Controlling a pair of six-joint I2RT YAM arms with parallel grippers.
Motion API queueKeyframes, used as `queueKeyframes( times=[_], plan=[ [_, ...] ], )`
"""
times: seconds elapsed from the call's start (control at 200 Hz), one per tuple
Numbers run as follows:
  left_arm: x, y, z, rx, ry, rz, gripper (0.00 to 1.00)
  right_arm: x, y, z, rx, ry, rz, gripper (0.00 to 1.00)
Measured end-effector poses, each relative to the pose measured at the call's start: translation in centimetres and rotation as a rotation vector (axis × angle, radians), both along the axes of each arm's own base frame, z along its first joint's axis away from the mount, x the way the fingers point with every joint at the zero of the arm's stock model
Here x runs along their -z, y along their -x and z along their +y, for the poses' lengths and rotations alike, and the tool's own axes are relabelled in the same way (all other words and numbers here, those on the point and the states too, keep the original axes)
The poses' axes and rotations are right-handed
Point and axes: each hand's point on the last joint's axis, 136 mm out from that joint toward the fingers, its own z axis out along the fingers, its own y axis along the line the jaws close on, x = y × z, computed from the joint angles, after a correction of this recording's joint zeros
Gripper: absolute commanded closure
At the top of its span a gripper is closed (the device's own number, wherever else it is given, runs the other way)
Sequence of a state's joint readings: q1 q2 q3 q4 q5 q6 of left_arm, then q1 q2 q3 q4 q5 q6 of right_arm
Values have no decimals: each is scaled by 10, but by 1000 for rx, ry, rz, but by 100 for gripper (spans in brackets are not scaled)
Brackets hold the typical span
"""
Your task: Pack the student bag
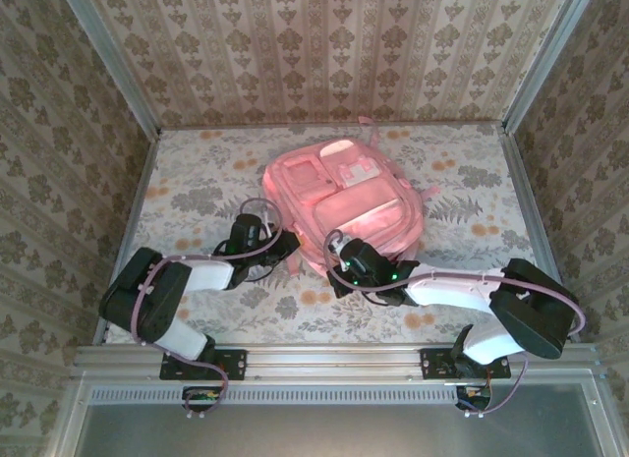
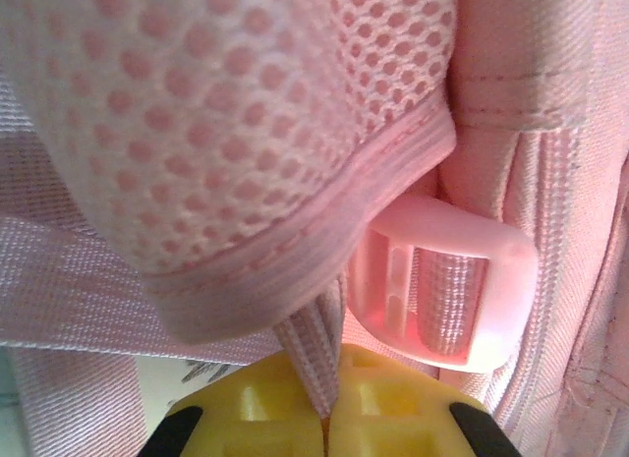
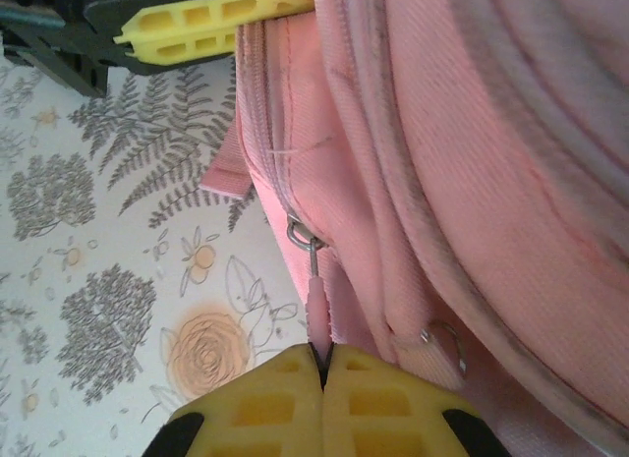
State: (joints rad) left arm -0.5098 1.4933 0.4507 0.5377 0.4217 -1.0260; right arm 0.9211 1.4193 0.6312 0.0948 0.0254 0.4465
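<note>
Soft pink student bag before us, our left gripper pinched on woven webbing strap beneath honeycomb mesh, our right gripper clamping slim zipper pull

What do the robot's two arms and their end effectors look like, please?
The left arm and right arm have white link shells between bulky black joints, with pale lilac cables looping along them. Small green lights glow near the right wrist. The left end effector and right end effector have yellow ribbed fingers on black mounts.
</note>
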Motion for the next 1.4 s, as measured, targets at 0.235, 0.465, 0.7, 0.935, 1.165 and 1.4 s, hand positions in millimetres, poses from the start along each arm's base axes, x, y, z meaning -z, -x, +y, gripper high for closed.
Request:
queueKeyframes(
  times=[0.235,0.465,0.7,0.935,1.165,1.4],
  plan=[
    [-2,6,3,24,-64,-1,100,-17,8,-1,-21,-62,-16,100],
    [1,6,1,-3,-78,8,100,-4,19,11,-87,-101,61,100],
    [8,6,-4,-94,-39,94,100,28,24,19,-106,-93,166,97],
    [-1,8,-5,-156,-38,89,100,31,23,24,-106,-112,178,68],
    [-5,10,-5,-196,-54,75,100,36,21,30,-93,-128,188,57],
    [-4,9,-5,-225,-66,70,100,37,16,34,-50,-151,194,65]
  ],
)
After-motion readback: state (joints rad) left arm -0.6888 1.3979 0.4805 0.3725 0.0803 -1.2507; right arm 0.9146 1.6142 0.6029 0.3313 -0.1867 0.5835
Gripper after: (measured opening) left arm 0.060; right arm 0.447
